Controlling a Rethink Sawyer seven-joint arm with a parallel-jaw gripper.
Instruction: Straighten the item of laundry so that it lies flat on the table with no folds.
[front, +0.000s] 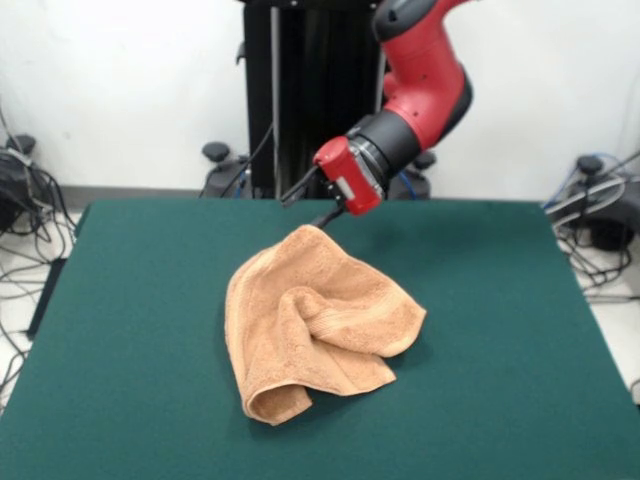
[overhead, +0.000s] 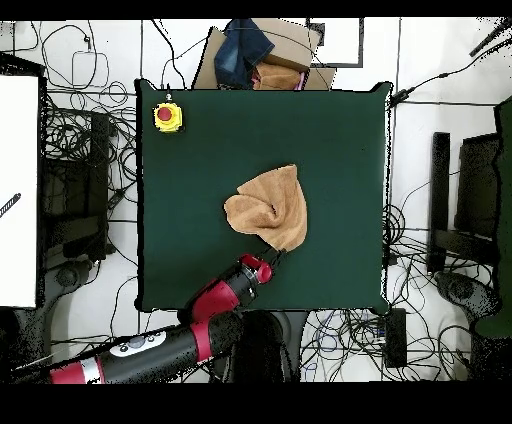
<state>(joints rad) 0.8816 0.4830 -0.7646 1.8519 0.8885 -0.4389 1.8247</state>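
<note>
Orange-tan terry cloth sits bunched near the middle of the dark green table (front: 520, 330): one towel (front: 315, 325), crumpled, with a thick fold rolled across its centre and a flap curled under at its 6 o'clock end in the front view. One red and black arm reaches in, and its gripper (front: 325, 217) meets the towel's peak at 12 o'clock in that view, where the cloth rises to a point; the black fingers are spread open at this corner, and any contact is small and partly hidden. Judging by this, the step in hand is taking hold of a corner to spread the cloth. The next move calls for drawing that corner outward, away from the heap, low enough that the rolled fold opens instead of dragging along. In the overhead view, one yellow box with a red button (overhead: 167, 116) stands near a table corner, well apart from the towel.
</note>
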